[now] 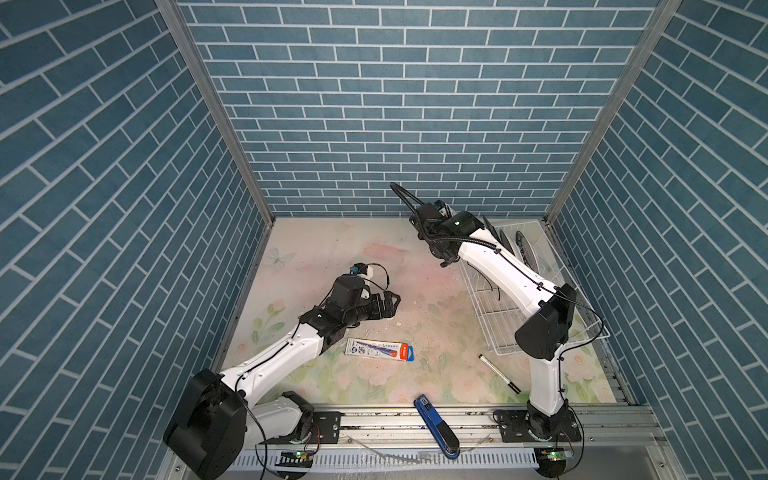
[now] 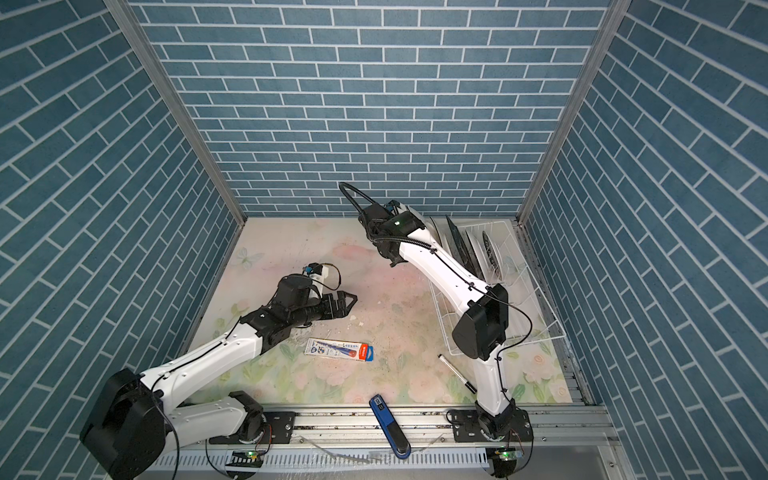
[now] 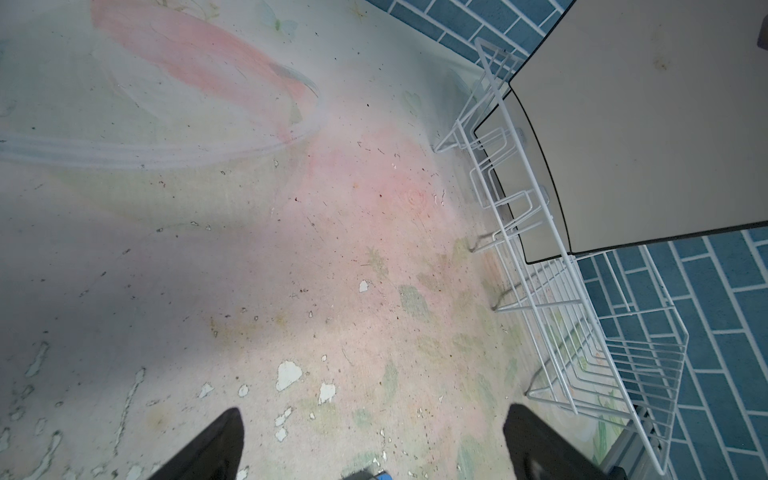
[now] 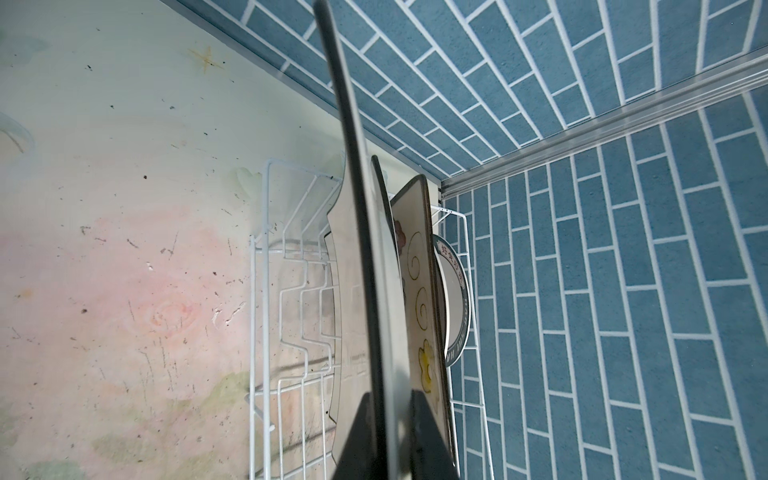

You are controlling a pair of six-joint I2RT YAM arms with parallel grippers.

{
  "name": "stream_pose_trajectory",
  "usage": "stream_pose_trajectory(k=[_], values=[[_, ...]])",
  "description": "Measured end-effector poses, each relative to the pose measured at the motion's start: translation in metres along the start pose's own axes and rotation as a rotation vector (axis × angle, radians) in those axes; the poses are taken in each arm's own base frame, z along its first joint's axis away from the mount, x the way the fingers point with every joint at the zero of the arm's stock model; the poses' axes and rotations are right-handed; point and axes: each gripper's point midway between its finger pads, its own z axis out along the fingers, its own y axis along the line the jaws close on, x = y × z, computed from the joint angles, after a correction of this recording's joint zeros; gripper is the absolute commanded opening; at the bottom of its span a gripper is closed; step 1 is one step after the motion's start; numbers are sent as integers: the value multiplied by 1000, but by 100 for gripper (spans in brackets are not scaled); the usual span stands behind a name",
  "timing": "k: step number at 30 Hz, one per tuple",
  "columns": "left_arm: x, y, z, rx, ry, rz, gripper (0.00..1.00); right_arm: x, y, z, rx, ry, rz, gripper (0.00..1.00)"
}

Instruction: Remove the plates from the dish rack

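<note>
While R gripper (image 4: 388,415) tight on sq. plate (image 4: 355,174), L gripper (image 3: 374,415) wide.

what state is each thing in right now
left gripper: jaws open, empty
right gripper: jaws shut on the square plate
dish rack: plates at far end, near end bare
flowered plate: upright in the dish rack
round plate: upright in the dish rack
marker: lying flat on the table

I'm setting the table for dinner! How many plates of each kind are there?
Plain white square plates with black rims: 2 (right tool holds one)
White square plate painted with flowers: 1
Round white plate with teal lettered rim: 1
Total: 4
</note>
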Motion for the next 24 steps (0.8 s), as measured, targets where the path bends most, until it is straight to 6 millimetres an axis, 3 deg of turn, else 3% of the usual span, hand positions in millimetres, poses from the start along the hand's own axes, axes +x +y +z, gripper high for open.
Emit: stream_pose_trajectory(k=[24], values=[[-11, -16, 4, 81, -33, -30, 100, -24, 3, -42, -44, -110, -8, 0]])
